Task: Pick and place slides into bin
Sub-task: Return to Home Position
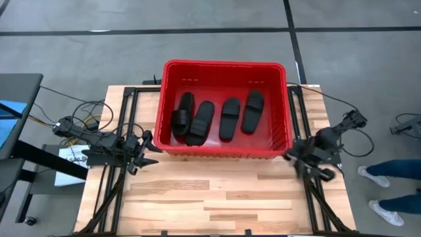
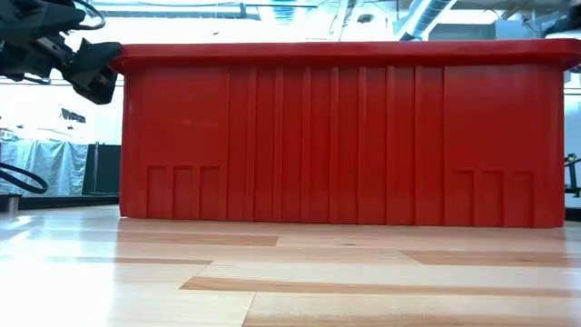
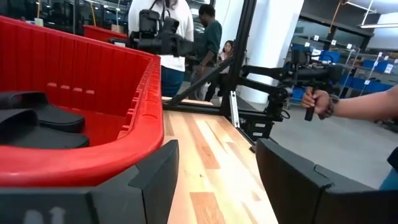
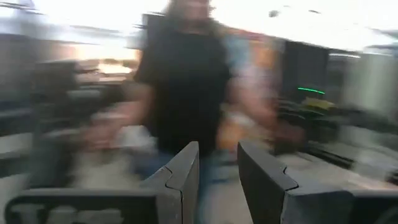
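Note:
The red bin [image 1: 224, 153] stands at the table's far middle. All the black slides lie flat on its floor side by side: two on the left [image 1: 183, 113] [image 1: 200, 122] and two on the right [image 1: 229, 118] [image 1: 252, 111]. Two also show in the left wrist view [image 3: 37, 121]. My left gripper [image 1: 148, 149] is open and empty beside the bin's near left corner; it also shows in the left wrist view [image 3: 216, 149]. My right gripper [image 1: 293, 158] is mostly shut and empty at the bin's near right corner, outside the bin.
Bare wooden table [image 1: 217, 197] lies in front of the bin. Black frame rails [image 1: 122, 118] run along both sides of the table. A person's legs [image 1: 388, 191] stand off the table's right edge. People [image 3: 211, 37] and a hand [image 3: 317, 102] show in the room.

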Controlling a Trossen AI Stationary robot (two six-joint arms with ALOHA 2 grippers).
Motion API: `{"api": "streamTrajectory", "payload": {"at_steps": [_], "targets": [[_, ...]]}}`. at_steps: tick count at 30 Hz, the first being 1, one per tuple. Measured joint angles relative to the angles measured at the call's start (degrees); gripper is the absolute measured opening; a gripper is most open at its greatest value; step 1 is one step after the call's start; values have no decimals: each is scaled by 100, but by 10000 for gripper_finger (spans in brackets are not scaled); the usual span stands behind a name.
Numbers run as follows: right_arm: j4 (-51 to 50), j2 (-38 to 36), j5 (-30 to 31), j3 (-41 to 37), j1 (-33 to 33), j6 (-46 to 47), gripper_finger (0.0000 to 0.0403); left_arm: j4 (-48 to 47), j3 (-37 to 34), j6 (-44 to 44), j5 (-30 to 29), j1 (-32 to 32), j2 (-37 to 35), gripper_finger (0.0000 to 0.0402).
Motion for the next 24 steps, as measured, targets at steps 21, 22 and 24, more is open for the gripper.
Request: {"api": "streamTrajectory", "payload": {"at_steps": [21,22,24], "targets": [[-2295,-17,1646,316,-521,930,102,89,-2,-106,-28,12,2,210],[-2329,-7,1831,316,-572,786,102,87,-2,-108,-24,11,2,210],[-2535,-2,2147,312,-696,705,102,79,-2,-109,-22,11,2,210]]}}
